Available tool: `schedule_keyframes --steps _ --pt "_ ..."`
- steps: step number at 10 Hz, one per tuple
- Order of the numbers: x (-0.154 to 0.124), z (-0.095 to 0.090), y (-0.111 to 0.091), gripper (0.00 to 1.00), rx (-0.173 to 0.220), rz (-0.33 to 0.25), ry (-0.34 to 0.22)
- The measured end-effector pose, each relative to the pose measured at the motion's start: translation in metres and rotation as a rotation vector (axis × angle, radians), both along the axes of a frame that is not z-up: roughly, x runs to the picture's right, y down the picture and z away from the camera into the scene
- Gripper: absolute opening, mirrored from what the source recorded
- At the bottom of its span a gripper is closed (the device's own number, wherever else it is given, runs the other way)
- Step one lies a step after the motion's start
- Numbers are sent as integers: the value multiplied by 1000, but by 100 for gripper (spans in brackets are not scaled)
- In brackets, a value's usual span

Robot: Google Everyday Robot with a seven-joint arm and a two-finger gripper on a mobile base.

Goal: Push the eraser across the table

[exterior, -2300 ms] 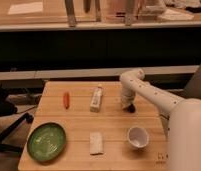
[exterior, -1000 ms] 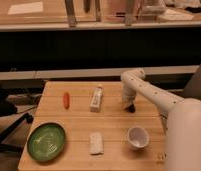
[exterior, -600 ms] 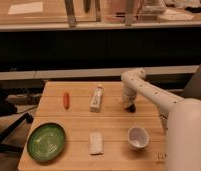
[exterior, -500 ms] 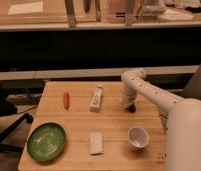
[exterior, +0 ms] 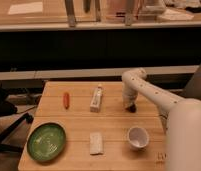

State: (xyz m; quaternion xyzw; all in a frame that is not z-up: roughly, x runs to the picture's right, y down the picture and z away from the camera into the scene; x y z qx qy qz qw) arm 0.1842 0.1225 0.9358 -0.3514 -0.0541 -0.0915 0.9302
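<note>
Change: next to nothing differs from half a second ago; arm, gripper and every object sit where they were
Gripper: the gripper [exterior: 129,106] points straight down at the right part of the table [exterior: 114,127], right of the white tube [exterior: 96,97]; it reaches the wood, and I cannot tell how it is set
Eraser: a small dark shape [exterior: 131,108] at the gripper's tip, right of centre; mostly covered, so its long axis and heading cannot be read
Table: light wooden planks running left to right, grain visible
Other objects: an orange carrot-like piece [exterior: 66,100] far left, lengthwise front to back; the white tube likewise; a green plate [exterior: 46,142] front left; a pale flat block [exterior: 96,143] front centre; a white cup [exterior: 137,137] front right, near the gripper but apart from it
Room: a dark counter front behind, a lit shelf above, part of an office chair [exterior: 6,120] at left
</note>
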Motion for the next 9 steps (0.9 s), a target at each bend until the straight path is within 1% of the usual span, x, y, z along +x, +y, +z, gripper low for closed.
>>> schedule_keyframes --steps 9 --pt "5 -2 -1 0 -7 2 9"
